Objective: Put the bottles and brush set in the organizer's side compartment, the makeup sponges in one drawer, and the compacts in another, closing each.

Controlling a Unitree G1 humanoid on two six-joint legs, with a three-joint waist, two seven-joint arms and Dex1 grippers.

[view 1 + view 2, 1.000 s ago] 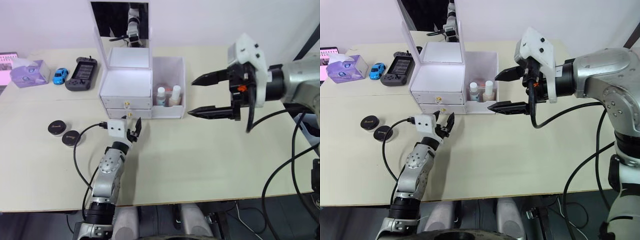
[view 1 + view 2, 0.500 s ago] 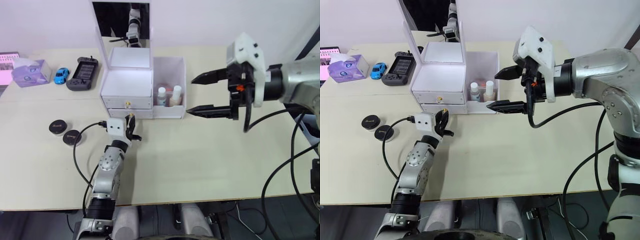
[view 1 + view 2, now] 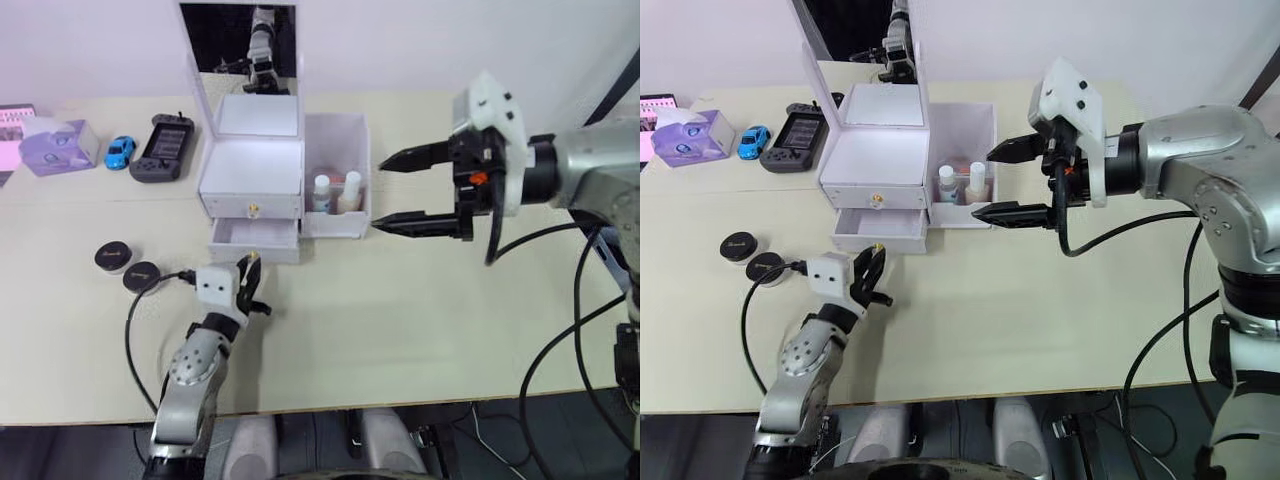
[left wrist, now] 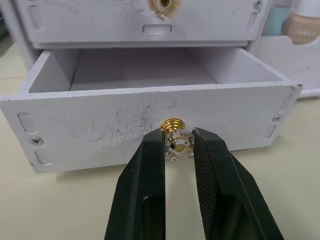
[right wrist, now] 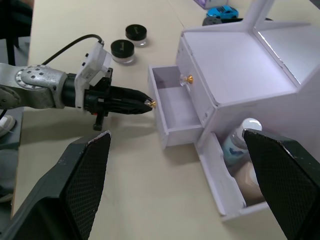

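Left gripper (image 4: 177,144) is clamped on the lower drawer's small brass knob (image 4: 173,124), drawer (image 3: 254,240) directly ahead and open; I judge it light, free-sliding, that slippery knob the only hold; right gripper (image 3: 396,191) apart.

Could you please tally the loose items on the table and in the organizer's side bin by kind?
Compacts: 2
Bottles in the side compartment: 2
Tissue box: 1
Toy car: 1
Handheld game console: 1
Reddish item behind the bottles: 1
Total: 8
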